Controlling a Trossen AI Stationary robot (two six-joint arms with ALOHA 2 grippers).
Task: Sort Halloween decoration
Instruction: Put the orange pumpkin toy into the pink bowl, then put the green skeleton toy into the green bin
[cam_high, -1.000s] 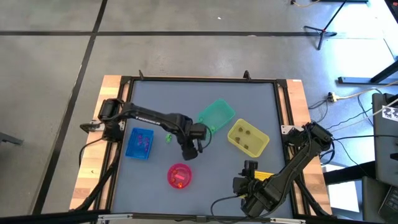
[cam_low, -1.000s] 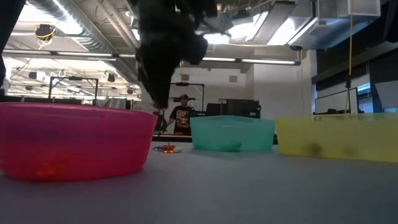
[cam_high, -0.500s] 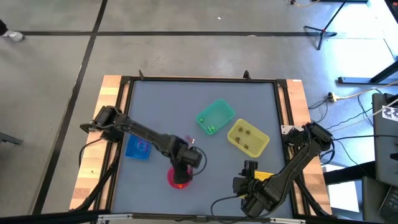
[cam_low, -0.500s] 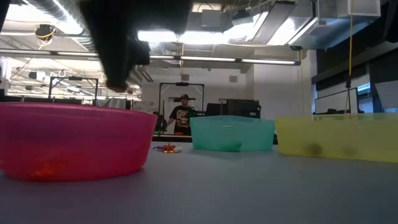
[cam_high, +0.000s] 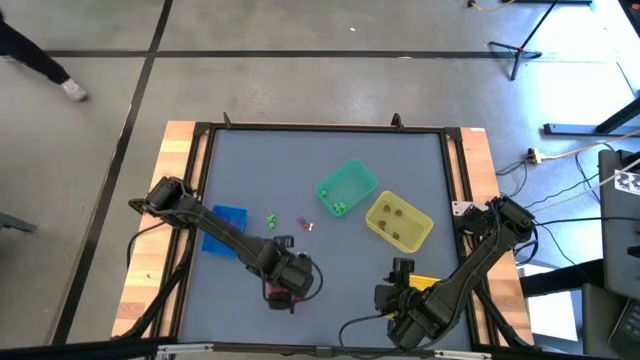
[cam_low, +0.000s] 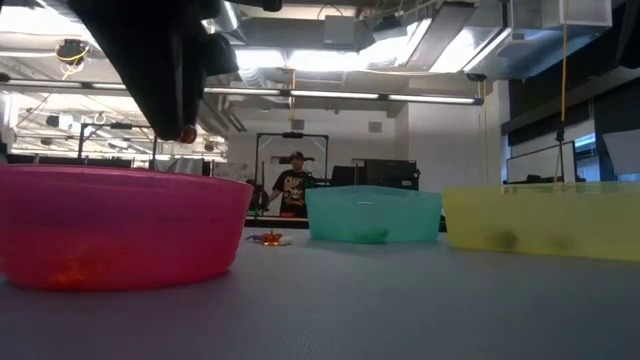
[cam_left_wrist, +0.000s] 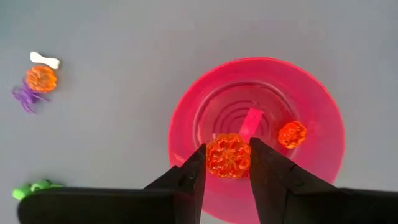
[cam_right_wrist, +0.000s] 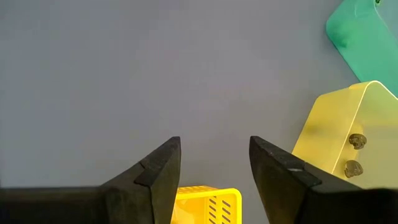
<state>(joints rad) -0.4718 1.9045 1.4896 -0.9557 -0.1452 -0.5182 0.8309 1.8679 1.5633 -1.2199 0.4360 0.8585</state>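
Status: left hand (cam_left_wrist: 227, 163) sits directly over the pink bowl (cam_left_wrist: 186, 106) at the near centre of the desk (cam_high: 400, 160), fingers (cam_left_wrist: 189, 180) clamped on an orange pumpkin trinket (cam_left_wrist: 228, 155). It's held above the bowl, not touching the floor of it. Inside the bowl: a second orange pumpkin (cam_left_wrist: 291, 134) and a small pink piece (cam_left_wrist: 251, 123).

Loose trinkets on the desk, just far of the bowl: white bone (cam_left_wrist: 45, 60), another orange pumpkin (cam_left_wrist: 41, 79), purple spider (cam_left_wrist: 25, 98), all bunched together; a green piece (cam_left_wrist: 34, 186) sits a bit to their left.

Bins: blue bin (cam_high: 228, 222) on the left, partly under the left arm; green bin (cam_high: 348, 187) centre, with green bits in it; yellow bin (cam_high: 398, 221) just right of it, with dark grey trinkets (cam_right_wrist: 356, 141) inside.

Right hand (cam_right_wrist: 212, 158) is parked at the near right of the desk, fingers about half open, holding nothing, with a yellow slotted crate (cam_right_wrist: 205, 202) just below it.

Low view: a person (cam_low: 293, 188) stands in the room beyond the desk.
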